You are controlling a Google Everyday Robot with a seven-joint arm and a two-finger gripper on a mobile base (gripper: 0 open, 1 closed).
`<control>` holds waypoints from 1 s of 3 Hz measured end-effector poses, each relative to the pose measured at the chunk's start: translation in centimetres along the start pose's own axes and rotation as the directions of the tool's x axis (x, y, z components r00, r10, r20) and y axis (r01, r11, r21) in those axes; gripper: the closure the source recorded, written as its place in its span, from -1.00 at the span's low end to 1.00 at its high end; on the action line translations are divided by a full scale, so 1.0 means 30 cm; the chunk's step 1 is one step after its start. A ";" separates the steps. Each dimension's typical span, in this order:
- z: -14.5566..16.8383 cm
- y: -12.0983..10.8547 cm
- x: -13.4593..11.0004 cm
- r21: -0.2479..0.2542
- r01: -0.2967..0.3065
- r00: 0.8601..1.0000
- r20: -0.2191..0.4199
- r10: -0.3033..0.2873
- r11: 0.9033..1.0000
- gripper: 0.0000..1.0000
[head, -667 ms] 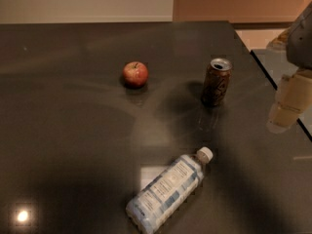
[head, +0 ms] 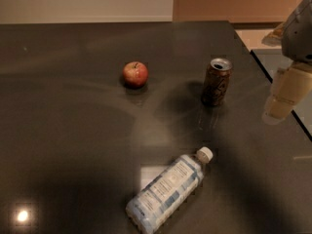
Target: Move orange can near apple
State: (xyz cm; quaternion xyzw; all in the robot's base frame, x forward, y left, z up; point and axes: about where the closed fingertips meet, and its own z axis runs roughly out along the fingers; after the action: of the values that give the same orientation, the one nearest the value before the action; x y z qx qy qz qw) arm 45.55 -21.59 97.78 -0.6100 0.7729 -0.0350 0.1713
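Note:
The orange can (head: pixel 216 82) stands upright on the dark table (head: pixel 73 145), right of centre, with its silver top showing. The red apple (head: pixel 135 74) sits to the can's left, about a can's height or more away. My gripper (head: pixel 282 99) hangs at the right edge of the view, pale and pointing down. It is to the right of the can, apart from it, and holds nothing that I can see.
A clear plastic bottle (head: pixel 168 189) with a white cap lies on its side in front of the can. The table's right edge (head: pixel 263 67) runs just behind the gripper, with a lower pale surface beyond it.
The gripper has shifted slightly left. The can, apple and bottle have not moved.

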 end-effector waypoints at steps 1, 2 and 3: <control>0.027 -0.076 -0.020 0.003 0.017 0.999 0.032 -0.017 1.000 -1.00; 0.065 -0.150 -0.043 -0.002 0.021 0.997 0.071 -0.021 1.000 -1.00; 0.095 -0.200 -0.059 -0.007 0.021 0.995 0.099 -0.020 1.000 -1.00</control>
State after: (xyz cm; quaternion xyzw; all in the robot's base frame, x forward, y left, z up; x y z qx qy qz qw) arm 52.37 -20.97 97.09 -0.6197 0.7571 -0.0033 0.2068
